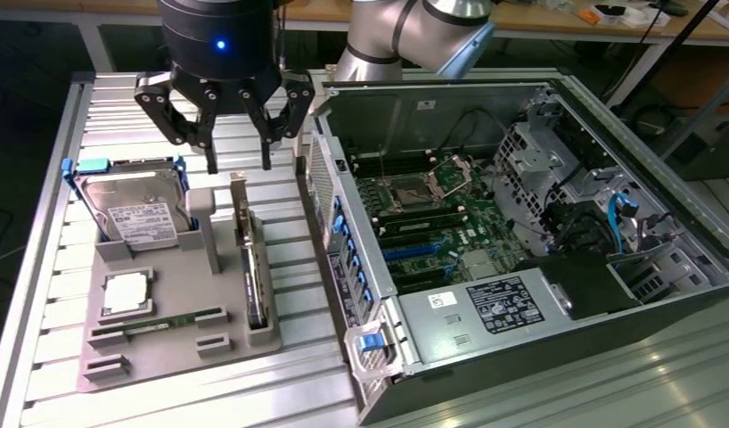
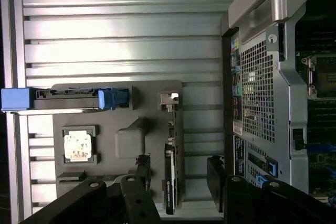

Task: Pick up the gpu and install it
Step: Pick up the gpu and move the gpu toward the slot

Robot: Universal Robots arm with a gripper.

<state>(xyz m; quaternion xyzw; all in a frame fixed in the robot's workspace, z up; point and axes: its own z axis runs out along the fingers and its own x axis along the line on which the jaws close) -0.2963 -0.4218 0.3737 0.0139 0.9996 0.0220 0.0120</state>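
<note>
The hand (image 1: 237, 163) hangs with its fingers (image 1: 210, 160) spread wide and nothing between them. It sits just off the rear wall of the open computer case (image 1: 495, 232).

The gpu (image 1: 253, 267) stands on its edge in a slot of the grey tray (image 1: 162, 352), on the side of the tray nearest the case. Its long axis runs parallel to the case's rear wall, and its silver bracket (image 1: 239, 192) is at the end under the hand. The card therefore lies straight below the hand, and the fingers are set across its thin dimension, not along it.

The exterior view gives the height. The fingertips are clear of the bracket end and not touching it, and the rest of the card stretches away along the case wall. This view also looks into the case at the motherboard (image 1: 430, 223).

The wrist view gives the sideways line-up. The gpu (image 2: 170, 182) appears edge-on between the two fingers (image 2: 143, 163) of the hand (image 2: 178, 162), seemingly a little nearer the finger farther from the case (image 2: 262, 87). The hard drive (image 2: 68, 98) stands in the same tray, farther from the case, on the slatted desk (image 2: 105, 35).
</note>
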